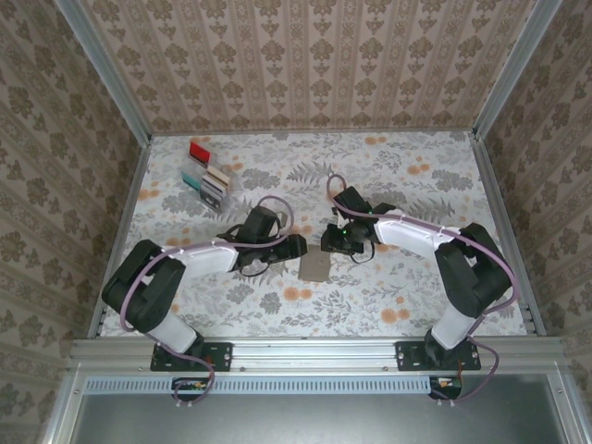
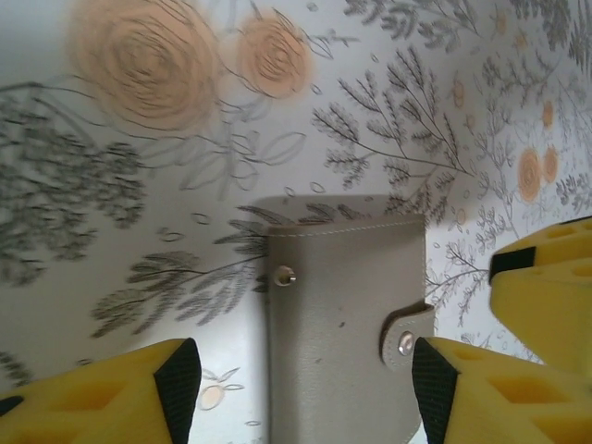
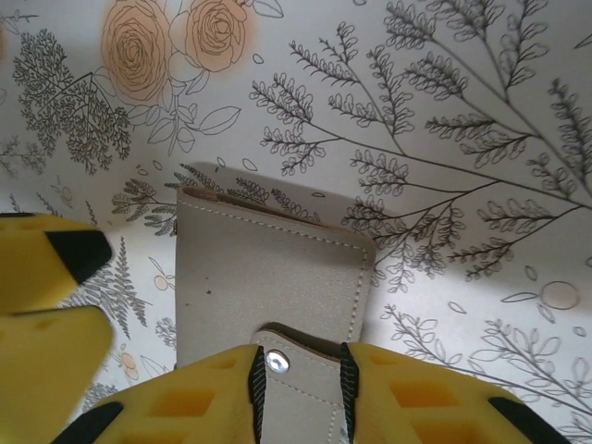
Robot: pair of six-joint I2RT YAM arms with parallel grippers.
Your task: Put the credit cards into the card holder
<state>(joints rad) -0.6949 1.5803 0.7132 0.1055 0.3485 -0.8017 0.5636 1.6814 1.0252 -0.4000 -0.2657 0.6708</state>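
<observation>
Right wrist: snap tab [image 3: 294,363] not yet pinched, card holder [image 3: 268,268] shut

Right gripper [image 3: 301,384] is closing over the tab, likely to peel the holder open where it lies on the table [image 3: 462,305]. Left gripper [image 2: 305,393] straddles the holder, jaws wide, touching nothing, ready to pin it. Far back-left, the cards [image 1: 200,153] wait in a clear rack [image 1: 228,192].

Matt grey leather-like card holder [image 2: 342,324], stitched edge, shiny metal snaps [image 2: 285,275]

Black-white arms [image 1: 199,257], purple cables [image 1: 277,202], yellow fingers [image 2: 518,398]
</observation>
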